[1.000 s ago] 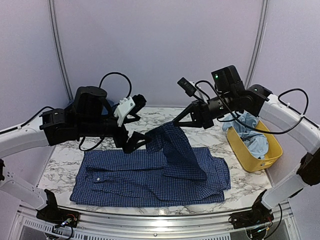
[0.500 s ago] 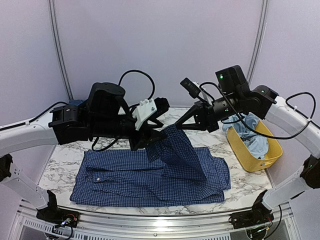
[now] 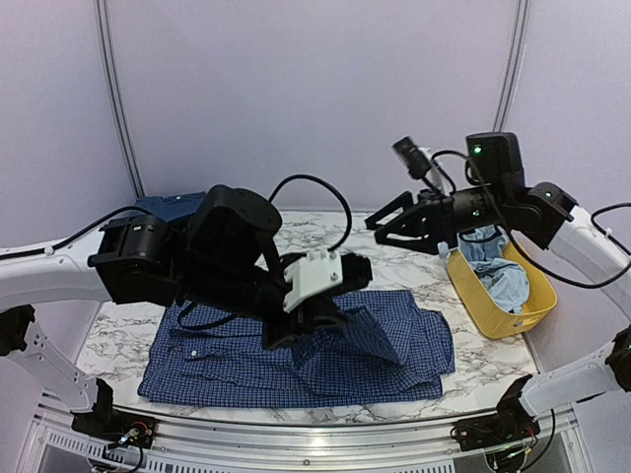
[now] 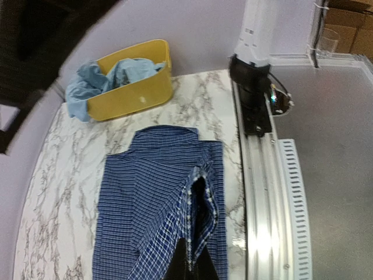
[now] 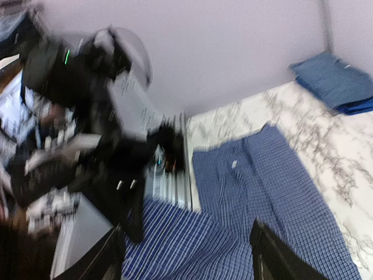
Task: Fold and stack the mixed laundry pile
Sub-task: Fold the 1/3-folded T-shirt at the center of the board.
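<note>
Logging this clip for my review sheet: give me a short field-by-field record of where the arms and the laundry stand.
left gripper: shut on the checked shirt at its button edge, well above the table
right gripper: open, empty, in the air near the yellow tub
checked shirt: spread on the marble table, one panel lifted
yellow tub: right side of the table, holds a light-blue garment
dark-blue piece: folded, far left of the table
</note>
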You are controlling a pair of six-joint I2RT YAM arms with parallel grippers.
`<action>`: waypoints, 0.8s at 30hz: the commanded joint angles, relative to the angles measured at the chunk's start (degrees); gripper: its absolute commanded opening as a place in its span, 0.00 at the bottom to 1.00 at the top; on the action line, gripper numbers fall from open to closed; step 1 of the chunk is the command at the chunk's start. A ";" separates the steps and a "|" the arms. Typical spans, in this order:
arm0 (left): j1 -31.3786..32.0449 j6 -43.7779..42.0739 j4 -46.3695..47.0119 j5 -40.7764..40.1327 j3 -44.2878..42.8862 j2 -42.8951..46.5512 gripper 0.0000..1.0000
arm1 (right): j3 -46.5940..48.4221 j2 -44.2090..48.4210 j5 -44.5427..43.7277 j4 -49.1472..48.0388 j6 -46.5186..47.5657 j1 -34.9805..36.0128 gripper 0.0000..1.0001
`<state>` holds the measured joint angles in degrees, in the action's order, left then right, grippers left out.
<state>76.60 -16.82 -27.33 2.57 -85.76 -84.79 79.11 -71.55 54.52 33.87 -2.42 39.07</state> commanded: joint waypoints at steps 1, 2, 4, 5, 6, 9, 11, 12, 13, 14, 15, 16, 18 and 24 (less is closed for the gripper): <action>6.31 1.53 -8.42 1.02 -3.25 0.77 0.00 | -6.88 5.68 4.07 -21.28 -16.05 -9.99 0.76; 7.41 1.72 -9.37 1.08 -3.86 0.21 0.00 | -8.05 5.26 3.07 -23.34 -17.87 -11.60 0.76; 9.26 1.79 -11.17 1.09 -5.38 -1.19 0.00 | -8.28 2.60 0.61 -21.50 -16.77 -12.95 0.74; 9.95 1.79 -11.97 0.90 -6.20 -1.95 0.00 | -7.88 0.92 -1.77 -18.53 -14.78 -12.99 0.72; 10.66 1.71 -12.74 0.63 -6.97 -2.63 0.00 | -7.76 -1.04 -3.27 -16.13 -13.32 -13.05 0.70; 11.73 2.00 -13.09 -0.36 -8.65 -3.91 0.00 | -7.42 -7.15 -5.33 -11.16 -9.41 -13.05 0.59; 11.92 2.69 -13.08 -1.55 -10.01 -5.00 0.00 | -8.16 -10.37 -5.73 -9.92 -7.85 -13.05 0.56; 11.93 3.19 -13.04 -2.18 -10.52 -5.37 0.00 | -8.87 -11.64 -5.97 -10.14 -7.64 -13.05 0.55; 11.91 3.58 -12.73 -2.29 -10.90 -5.68 0.00 | -9.62 -12.81 -5.83 -10.39 -7.36 -13.05 0.54; 11.82 4.19 -12.24 -4.04 -11.18 -6.07 0.00 | -10.12 -14.09 -5.48 -10.40 -6.91 -13.05 0.54; 11.60 5.00 -11.55 -5.29 -11.26 -6.28 0.00 | -10.86 -15.31 -5.09 -10.65 -6.68 -13.03 0.53; 11.22 6.28 -10.69 -6.49 -11.23 -6.46 0.00 | -11.57 -16.88 -4.56 -10.77 -6.60 -13.03 0.52; 9.32 11.31 -8.53 -9.91 -10.35 -6.43 0.00 | -12.20 -20.36 -3.93 -9.77 -5.73 -13.05 0.49; -4.21 30.91 0.71 -8.94 3.53 -0.88 0.00 | -12.04 -21.78 -5.53 -10.65 -8.18 -14.50 0.53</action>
<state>81.06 -0.75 -33.17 -4.75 -91.00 -89.95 66.00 -95.07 49.71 23.90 -9.93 26.09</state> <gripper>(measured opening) 0.009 0.506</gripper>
